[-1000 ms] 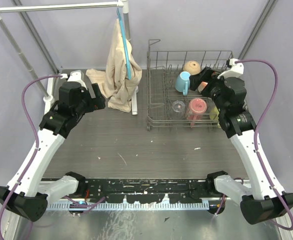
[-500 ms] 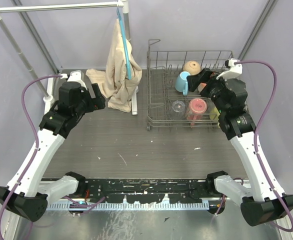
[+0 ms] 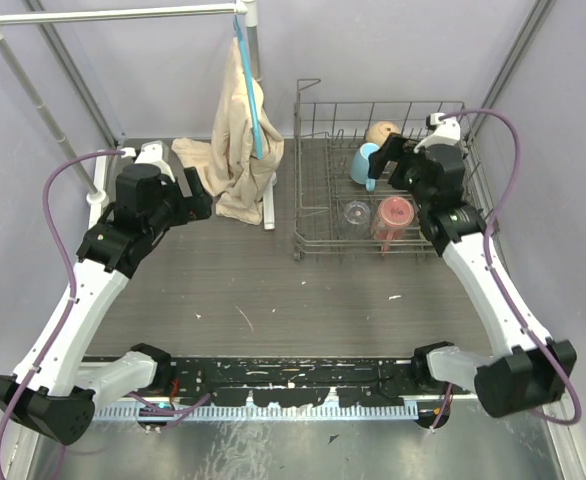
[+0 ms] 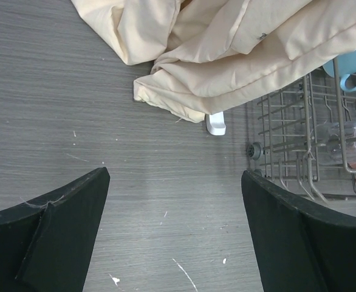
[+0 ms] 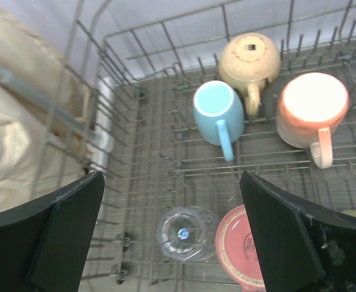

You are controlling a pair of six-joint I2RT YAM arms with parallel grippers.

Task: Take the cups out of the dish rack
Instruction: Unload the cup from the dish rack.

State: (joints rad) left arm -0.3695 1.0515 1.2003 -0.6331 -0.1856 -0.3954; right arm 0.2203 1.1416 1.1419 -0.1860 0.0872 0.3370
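The grey wire dish rack (image 3: 308, 215) stands at the back right of the table. It holds a light blue mug (image 3: 365, 163), a tan mug (image 3: 382, 132), a clear glass (image 3: 356, 212) and an upturned pink mug (image 3: 395, 215). My right gripper (image 3: 395, 160) hovers open over the rack, beside the blue mug. In the right wrist view it (image 5: 172, 194) is empty above the rack (image 5: 147, 176), with the glass (image 5: 187, 233), pink mug (image 5: 242, 246), blue mug (image 5: 217, 112), tan mug (image 5: 249, 58) and salmon mug (image 5: 311, 109) below. My left gripper (image 3: 195, 200) (image 4: 175, 182) is open and empty over the table.
A beige cloth (image 3: 235, 150) hangs from a rail (image 3: 123, 14) left of the rack and pools on the table; it also shows in the left wrist view (image 4: 226, 55). The stand's white foot (image 4: 215, 124) sits near the rack's corner (image 4: 254, 150). Walls close the back and sides.
My right arm has swung left and forward, bringing its open gripper over the rack near the blue mug. The left arm and the cups have not moved.
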